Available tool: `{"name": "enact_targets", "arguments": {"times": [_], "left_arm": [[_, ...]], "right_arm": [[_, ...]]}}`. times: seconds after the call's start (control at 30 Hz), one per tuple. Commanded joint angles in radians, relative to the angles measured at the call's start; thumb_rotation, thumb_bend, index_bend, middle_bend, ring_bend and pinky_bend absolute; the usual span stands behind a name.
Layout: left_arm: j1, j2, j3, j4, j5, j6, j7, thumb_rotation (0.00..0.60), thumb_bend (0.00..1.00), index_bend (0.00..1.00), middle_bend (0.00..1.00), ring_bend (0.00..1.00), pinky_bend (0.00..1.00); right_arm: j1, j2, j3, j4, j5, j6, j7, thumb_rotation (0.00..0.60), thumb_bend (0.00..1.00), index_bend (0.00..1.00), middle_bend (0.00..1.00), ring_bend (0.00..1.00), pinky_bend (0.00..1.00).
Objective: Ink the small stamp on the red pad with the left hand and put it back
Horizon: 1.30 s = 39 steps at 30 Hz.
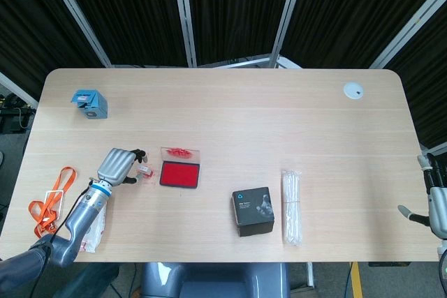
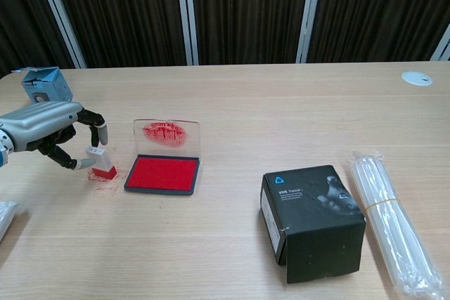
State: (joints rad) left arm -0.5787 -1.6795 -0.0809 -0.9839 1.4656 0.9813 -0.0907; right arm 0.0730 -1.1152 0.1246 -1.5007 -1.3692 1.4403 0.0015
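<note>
One left hand (image 2: 53, 128) open around small stamp (image 2: 100, 163) on table | I lift straight, press squarely onto red pad (image 2: 162, 173) | right hand (image 1: 434, 204) idle, fingers unclear

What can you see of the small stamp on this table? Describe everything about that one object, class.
The small stamp has a pale, boxy upper grip and a red base. It stands upright on the wooden table, just left of the open red ink pad and apart from it. Faint red marks stain the tabletop around its base. The left hand reaches over it, fingertips apart around the white top. It looks like plastic, though detail is too small to confirm.
</note>
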Motion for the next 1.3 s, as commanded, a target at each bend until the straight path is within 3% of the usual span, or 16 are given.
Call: {"name": "enact_targets", "arguments": {"times": [0.03, 1.07, 1.3], "left_arm": [[-0.002, -0.003, 0.003, 0.002, 0.001, 0.002, -0.002, 0.600, 0.24, 0.44, 0.45, 0.91, 0.93], [-0.015, -0.014, 0.005, 0.000, -0.034, -0.010, 0.031, 0.600, 0.35, 0.52, 0.51, 0.91, 0.93], [-0.020, 0.016, -0.012, -0.066, -0.030, 0.019, 0.019, 0.600, 0.36, 0.52, 0.51, 0.91, 0.93]], "right_arm": [[0.000, 0.000, 0.000, 0.001, 0.001, -0.002, 0.001, 0.600, 0.00, 0.00, 0.00, 0.00, 0.00], [0.001, -0.005, 0.001, 0.009, 0.006, -0.005, 0.001, 0.600, 0.00, 0.00, 0.00, 0.00, 0.00], [0.001, -0.004, 0.003, 0.009, 0.008, -0.006, 0.005, 0.600, 0.00, 0.00, 0.00, 0.00, 0.00]]}}
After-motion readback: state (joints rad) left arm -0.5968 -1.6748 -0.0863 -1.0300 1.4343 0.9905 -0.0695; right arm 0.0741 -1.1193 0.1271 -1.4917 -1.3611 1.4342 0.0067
